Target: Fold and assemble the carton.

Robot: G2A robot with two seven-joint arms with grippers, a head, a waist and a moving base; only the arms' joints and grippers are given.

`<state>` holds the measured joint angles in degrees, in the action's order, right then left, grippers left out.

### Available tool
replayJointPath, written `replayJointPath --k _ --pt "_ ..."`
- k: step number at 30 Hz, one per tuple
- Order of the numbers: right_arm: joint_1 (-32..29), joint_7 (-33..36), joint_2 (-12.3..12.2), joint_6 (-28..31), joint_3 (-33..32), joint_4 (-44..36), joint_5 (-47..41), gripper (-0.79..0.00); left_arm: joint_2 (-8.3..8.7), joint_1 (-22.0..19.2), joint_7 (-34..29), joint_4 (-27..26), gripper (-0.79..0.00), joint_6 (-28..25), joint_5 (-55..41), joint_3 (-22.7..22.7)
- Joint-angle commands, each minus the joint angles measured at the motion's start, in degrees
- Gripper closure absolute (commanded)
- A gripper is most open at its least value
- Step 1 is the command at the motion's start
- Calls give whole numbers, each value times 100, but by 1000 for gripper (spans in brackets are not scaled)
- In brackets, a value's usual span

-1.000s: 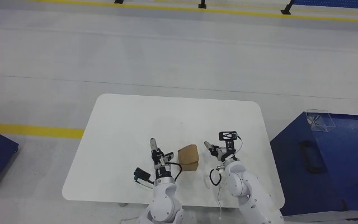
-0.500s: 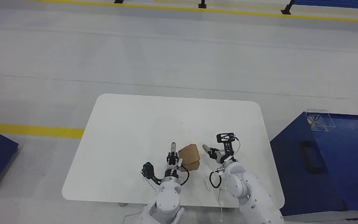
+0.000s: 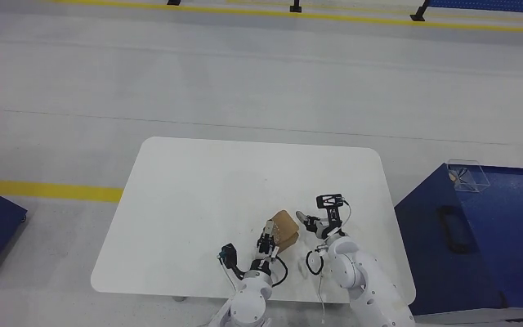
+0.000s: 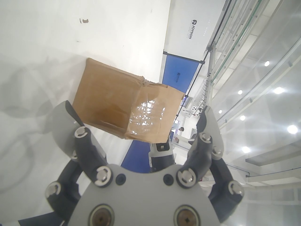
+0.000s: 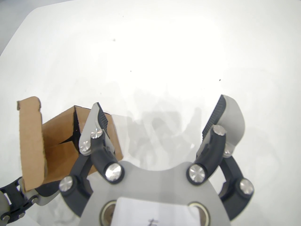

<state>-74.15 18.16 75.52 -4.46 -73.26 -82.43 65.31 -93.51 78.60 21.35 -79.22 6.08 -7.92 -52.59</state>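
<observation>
A small brown carton (image 3: 282, 227) lies on the white table (image 3: 204, 180) near its front edge. In the left wrist view the carton (image 4: 110, 97) has a taped, shiny end face, and its near corner sits between the fingers of my open left gripper (image 4: 137, 116). From above, the left gripper (image 3: 265, 244) is right at the carton's left side. My right gripper (image 3: 317, 219) stands open just right of the carton, with nothing between its fingers. In the right wrist view the carton (image 5: 58, 137) shows an open end with one flap (image 5: 30, 142) raised, beside the right gripper (image 5: 160, 105).
A blue cabinet (image 3: 466, 237) stands off the table's right side, with a clear container (image 3: 467, 174) on top. The table's front edge runs close behind both grippers. The white tabletop stretches bare to the back and left.
My left gripper has swung right, from farther left of the carton to right at its left side. The carton has turned slightly. The right gripper has hardly moved.
</observation>
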Motion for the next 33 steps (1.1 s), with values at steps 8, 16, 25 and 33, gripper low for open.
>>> replayJointPath --k 8,16,25,33 --pt "-346 -450 -6 -29 -204 -638 -295 -785 52 37 -155 -151 -785 -74 224 -147" --pt "-572 -340 -29 154 -189 -1085 -155 -785 309 155 -1638 -603 -785 299 1355 -451" --pt "-325 -106 -9 130 -52 -628 -3 -785 315 -1 -1771 -279 -699 373 1516 -456" --pt "-312 -104 7 305 50 -447 -86 -785 264 -120 -1625 21 -517 360 1433 -388"
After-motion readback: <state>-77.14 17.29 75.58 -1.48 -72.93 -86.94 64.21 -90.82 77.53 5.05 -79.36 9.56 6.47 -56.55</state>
